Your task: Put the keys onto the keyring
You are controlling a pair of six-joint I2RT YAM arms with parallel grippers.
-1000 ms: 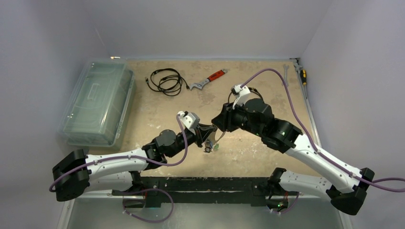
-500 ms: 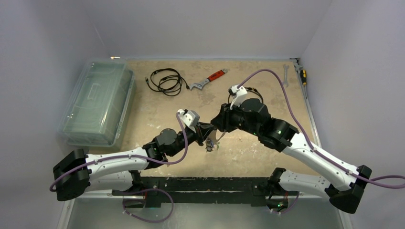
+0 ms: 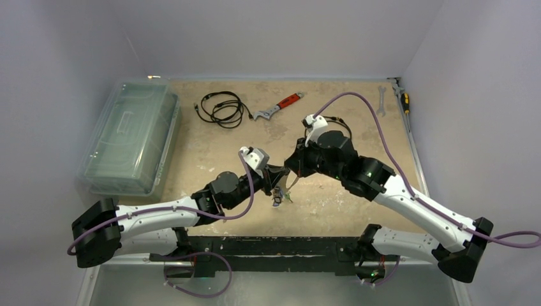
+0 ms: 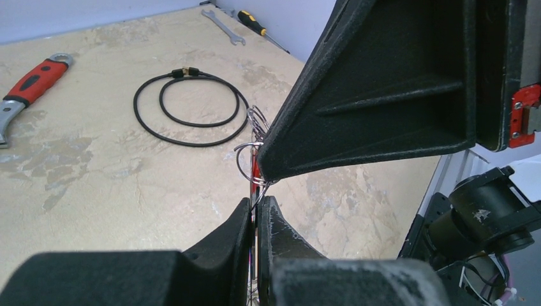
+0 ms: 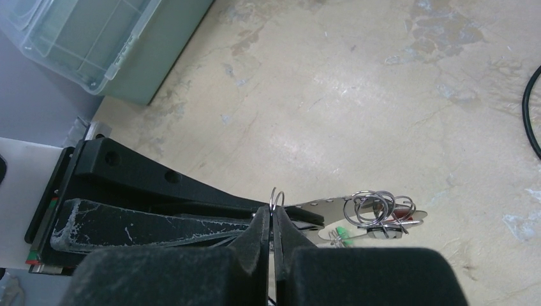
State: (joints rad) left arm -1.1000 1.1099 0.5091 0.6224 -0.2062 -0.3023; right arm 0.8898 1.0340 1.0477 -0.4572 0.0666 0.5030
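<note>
**Right jaws close on the ring**

The right arm (image 3: 395,191) has swung in a little toward the left arm (image 3: 159,213) since a second ago, and its jaws, then apart, are now shut.

The table (image 3: 210,153) carries a clear bin (image 3: 127,137) at its left edge. A coiled black cable (image 3: 220,108) and a red-handled wrench (image 3: 281,105) lie toward the back. The two arms meet above the middle of the table, tips almost together.

The left jaws are pressed together on the flat silver keyring holder, which sticks out past their tips. Several small wire loops (image 5: 367,205) sit round that holder, with a green tag (image 5: 344,234) just below it.

The right jaws pinch a thin wire ring (image 5: 275,194), seen edge-on. It stands just above their tips, right beside the left fingertips. From above, the bunch hangs between the two pairs of jaws, clear of the table.
</note>
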